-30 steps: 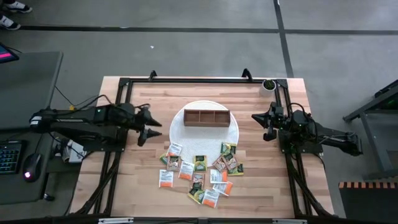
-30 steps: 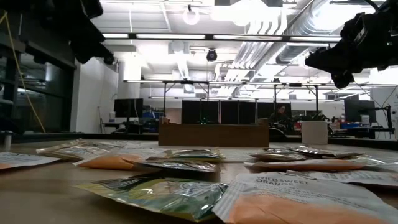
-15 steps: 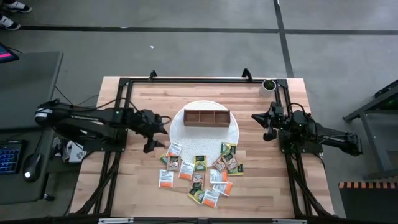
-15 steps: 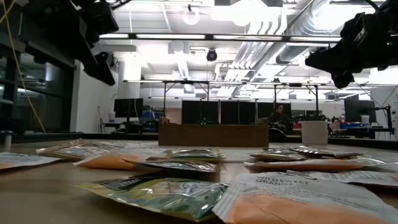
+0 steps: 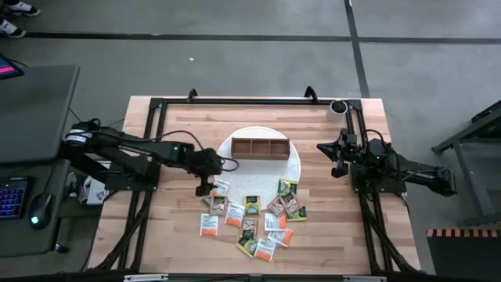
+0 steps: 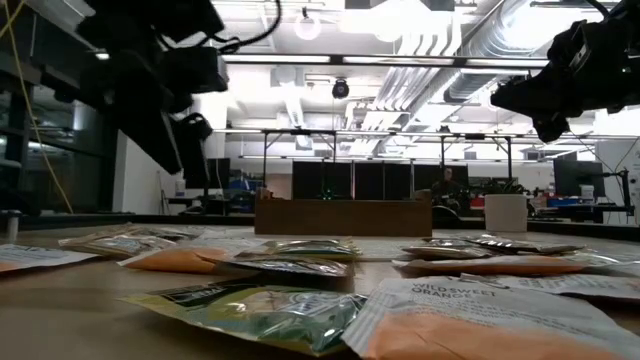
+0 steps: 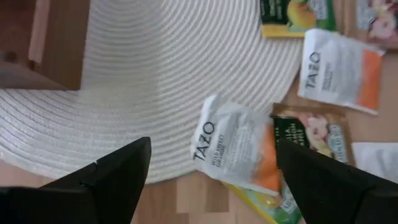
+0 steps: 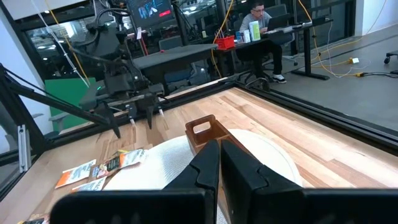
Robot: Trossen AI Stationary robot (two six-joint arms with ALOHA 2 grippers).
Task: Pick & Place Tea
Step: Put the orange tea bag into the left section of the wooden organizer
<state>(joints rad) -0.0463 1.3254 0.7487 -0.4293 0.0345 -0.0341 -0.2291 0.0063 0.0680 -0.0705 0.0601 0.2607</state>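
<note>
Several small tea packets, green, orange, white and brown, lie scattered flat on the wooden table in front of a round white mat. A brown three-compartment box stands on the mat. My left gripper hangs open and tipped downward above the left end of the pile. In its wrist view, a white-and-orange packet lies below the gap between its fingers, partly on the mat's edge. My right gripper waits shut at the table's right side, held level above the table.
A black frame runs along the table's far, left and right sides. A small potted plant stands at the far right corner. Bare wood lies left of the packets and near the front edge.
My left gripper has gone toward the table's right, over to the left end of the tea pile. It has come down and tipped its fingers further downward. The packets and the box have not moved.
</note>
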